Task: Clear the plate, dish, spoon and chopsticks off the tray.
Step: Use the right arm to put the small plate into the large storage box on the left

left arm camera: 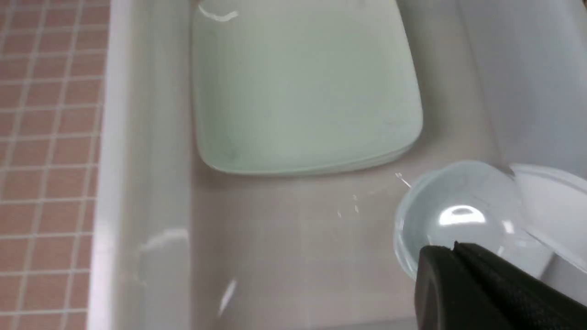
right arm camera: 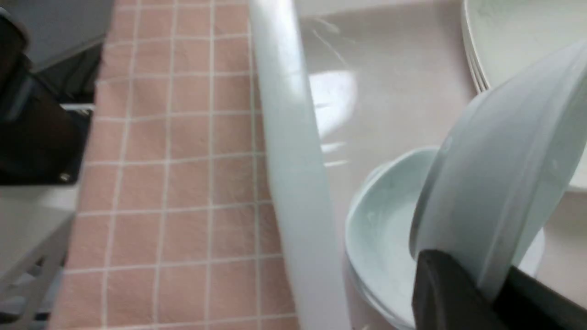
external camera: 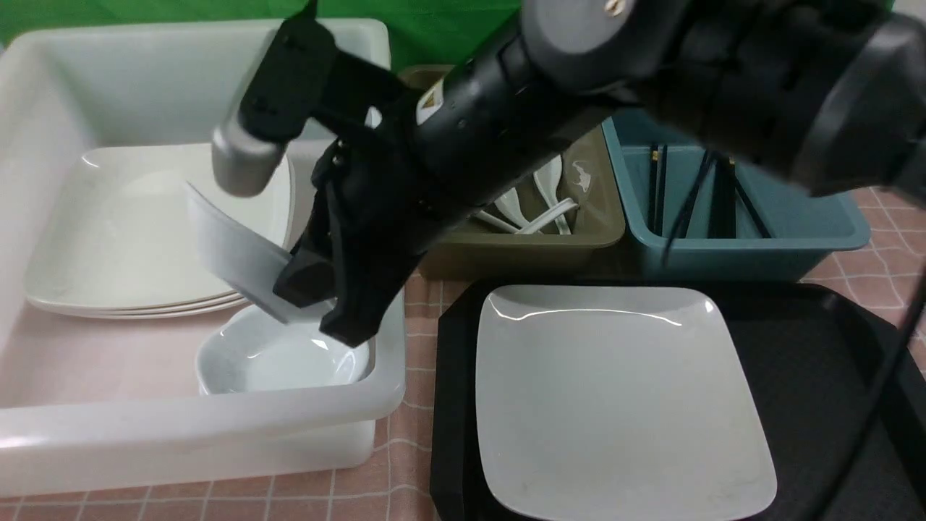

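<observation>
- Dish (external camera: 231, 253), small and white, hangs steeply tilted over the white bin (external camera: 217, 427), just above the stacked dishes (external camera: 282, 358) in the bin's near right corner.
- The right gripper (external camera: 315, 300) pinches the dish by its rim, one black finger on each side.
- The white bin also holds a stack of large square plates (external camera: 145, 231), lying flat towards its far left.
- The olive bin (external camera: 521, 253) holds several white spoons (external camera: 539, 202) in a loose heap.
- The blue bin (external camera: 752, 253) holds black chopsticks (external camera: 658, 188) lying on its floor.
- The plate (external camera: 615, 398) lies flat on the left part of the black tray (external camera: 817, 347); no other dishware shows on it.
- The left gripper (left arm camera: 454, 250) appears only in its own wrist view, over the white bin beside the stacked dishes, its jaws pressed together with nothing between them.
- The right arm covers part of the white bin's far wall and the near left of the olive bin.
- A dark cable crosses the blue bin, so the number of chopsticks cannot be told.
- The tray is cut off at the bottom and right edges of the front view.
</observation>
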### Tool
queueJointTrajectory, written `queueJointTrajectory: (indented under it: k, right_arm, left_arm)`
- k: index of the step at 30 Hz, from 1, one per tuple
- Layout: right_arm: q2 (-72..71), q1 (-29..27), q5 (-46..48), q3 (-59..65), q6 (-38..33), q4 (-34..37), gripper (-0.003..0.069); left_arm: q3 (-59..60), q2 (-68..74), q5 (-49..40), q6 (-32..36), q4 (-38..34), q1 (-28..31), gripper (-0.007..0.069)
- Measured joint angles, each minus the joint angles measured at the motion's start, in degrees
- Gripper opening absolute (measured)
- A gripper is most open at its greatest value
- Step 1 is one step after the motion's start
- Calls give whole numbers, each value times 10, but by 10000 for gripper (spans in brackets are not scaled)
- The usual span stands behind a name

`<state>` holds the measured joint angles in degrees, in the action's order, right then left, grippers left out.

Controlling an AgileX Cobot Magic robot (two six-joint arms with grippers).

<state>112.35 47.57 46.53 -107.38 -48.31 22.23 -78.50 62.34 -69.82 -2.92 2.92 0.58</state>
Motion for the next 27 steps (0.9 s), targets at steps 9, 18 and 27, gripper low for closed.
queueJointTrajectory:
  k: [9, 18, 27]
  right_arm:
    - [125, 57, -7, -110, 111, -222, 87]
    - [179, 59, -20, -122, 145, -271, 139]
    - [179, 89, 3, -133, 166, -271, 313]
  left_arm:
    - [0, 59, -3, 168, -326, 253, 9]
    - [0, 62, -3, 176, -328, 256, 18]
    - [0, 67, -3, 177, -328, 256, 18]
